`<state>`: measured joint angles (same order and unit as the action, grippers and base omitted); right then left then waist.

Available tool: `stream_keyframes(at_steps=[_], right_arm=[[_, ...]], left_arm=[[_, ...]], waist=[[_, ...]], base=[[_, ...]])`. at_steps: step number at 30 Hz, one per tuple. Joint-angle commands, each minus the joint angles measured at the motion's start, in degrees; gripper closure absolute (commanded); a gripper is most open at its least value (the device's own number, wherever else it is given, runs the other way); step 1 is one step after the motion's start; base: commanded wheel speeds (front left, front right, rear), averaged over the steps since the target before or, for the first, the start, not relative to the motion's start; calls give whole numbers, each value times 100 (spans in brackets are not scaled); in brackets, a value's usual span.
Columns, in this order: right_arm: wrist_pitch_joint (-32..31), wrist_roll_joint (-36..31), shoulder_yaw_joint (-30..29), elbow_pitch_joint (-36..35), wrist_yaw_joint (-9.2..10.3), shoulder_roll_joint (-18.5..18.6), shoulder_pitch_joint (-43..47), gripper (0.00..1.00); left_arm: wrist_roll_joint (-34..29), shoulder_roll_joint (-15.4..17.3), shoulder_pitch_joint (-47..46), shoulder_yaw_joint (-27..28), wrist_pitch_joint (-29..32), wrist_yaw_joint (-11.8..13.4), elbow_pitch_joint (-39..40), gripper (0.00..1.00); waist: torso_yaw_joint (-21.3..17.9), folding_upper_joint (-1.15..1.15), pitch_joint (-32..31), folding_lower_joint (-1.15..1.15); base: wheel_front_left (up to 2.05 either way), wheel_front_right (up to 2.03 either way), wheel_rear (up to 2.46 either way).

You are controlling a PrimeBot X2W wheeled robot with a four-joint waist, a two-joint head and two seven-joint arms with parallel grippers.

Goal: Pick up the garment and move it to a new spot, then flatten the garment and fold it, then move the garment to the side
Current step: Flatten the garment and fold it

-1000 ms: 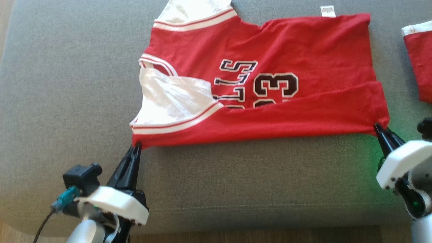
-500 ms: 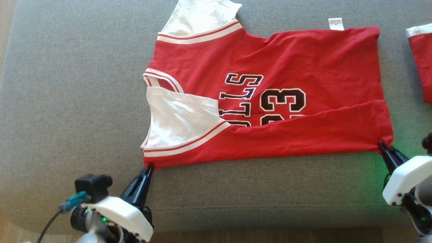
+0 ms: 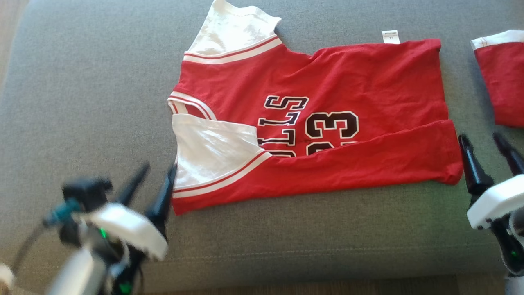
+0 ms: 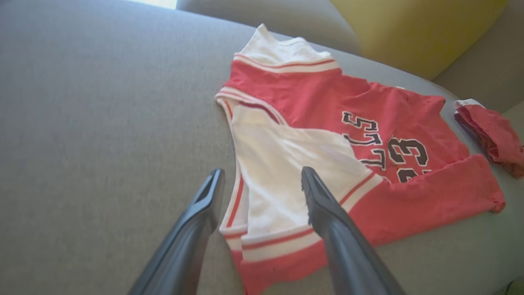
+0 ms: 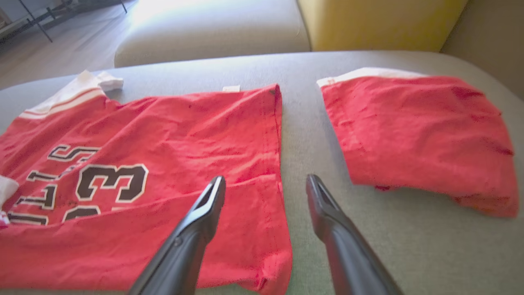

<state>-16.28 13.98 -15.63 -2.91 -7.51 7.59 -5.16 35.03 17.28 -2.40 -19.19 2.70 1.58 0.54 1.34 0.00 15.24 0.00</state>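
Moved: our left hand (image 3: 157, 168) and our right hand (image 3: 479, 137) were pinched shut on the two near corners of the jersey (image 3: 348, 82) a moment ago. Now we have let go, and both corners lie on the sofa seat (image 3: 82, 82).
Left hand (image 4: 262, 172): wide open, with nothing in it. It sits at the jersey's left end. In our left wrist view one finger is over the near white sleeve (image 4: 282, 164) and the other is over bare grey seat. We cannot tell if it touches the cloth.
Right hand (image 5: 266, 179): wide open, with nothing in it. It is just beside the jersey's near right corner. In our right wrist view one finger is over the red hem and the other is over the grey gap.
Jersey: red, lying flat in the middle of the seat, neck end to our left and hem to our right. Its near long side is folded up over the front and hides the bottom of the black letters and the 23. A small white tag (image 3: 390, 37) peeks out at the far edge.
Other red cloth (image 3: 503, 82): folded, to the right of the jersey, with a strip of grey seat between them.
Behind the seat: a yellow cushion (image 4: 409, 28).
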Motion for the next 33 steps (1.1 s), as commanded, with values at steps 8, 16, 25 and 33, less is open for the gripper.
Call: stream_keyframes(at_steps=[8, 16, 25, 33], right_arm=[[832, -218, 807, -476, 2, -60, -436, 0], [1072, -184, 1469, -203, 2, 102, -787, 0], [1191, -139, 1690, -269, 2, 164, -1128, 0], [1161, -56, 1900, -382, 2, 67, -1337, 0]], left_arm=[[-247, 658, -2478, 267, 734, -387, -43, 0], [-61, 843, -4733, -209, 1409, -865, -1542, 0], [434, 1208, -6328, -1393, 1803, -904, -2704, 0], [630, 1530, -7301, -1958, 1882, -905, -3488, 0]], waist=[[-112, 0, 310, 0], [-439, 0, 952, 0], [-805, 0, 1650, 0], [-1099, 0, 2178, 0]], base=[[0, 0, 0], [0, 0, 0], [0, 0, 0], [0, 0, 0]])
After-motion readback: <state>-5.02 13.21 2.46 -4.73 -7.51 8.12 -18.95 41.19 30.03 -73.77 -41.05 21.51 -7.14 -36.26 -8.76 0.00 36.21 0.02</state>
